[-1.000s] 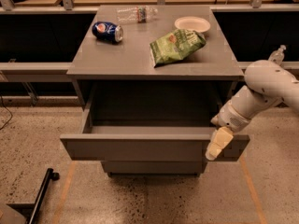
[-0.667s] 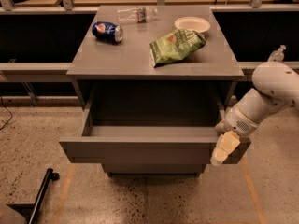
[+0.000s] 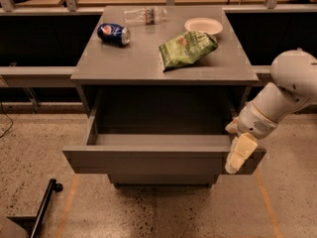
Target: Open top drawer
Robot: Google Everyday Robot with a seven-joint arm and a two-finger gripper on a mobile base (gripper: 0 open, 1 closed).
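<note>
1. The top drawer (image 3: 148,160) stands pulled well out from under the front edge of the desk (image 3: 114,63). Its hollow is open to view and its flat front panel hangs over the floor.
2. Our pincer (image 3: 241,152) sits at the right end of that panel, below the desk's front right corner, with its cream tip pointing down. It is open and does not clamp the panel.
3. We judge the opening nearly finished, with only a short draw left, if any.
4. Because we are at one end of the drawer, any pull should run square to the desk's front edge, or the drawer may skew and bind.
5. We should go slowly and stop before the runners end.
6. A jolt could roll the can (image 3: 113,33) lying near the back left corner, so we keep the motion smooth.
</note>
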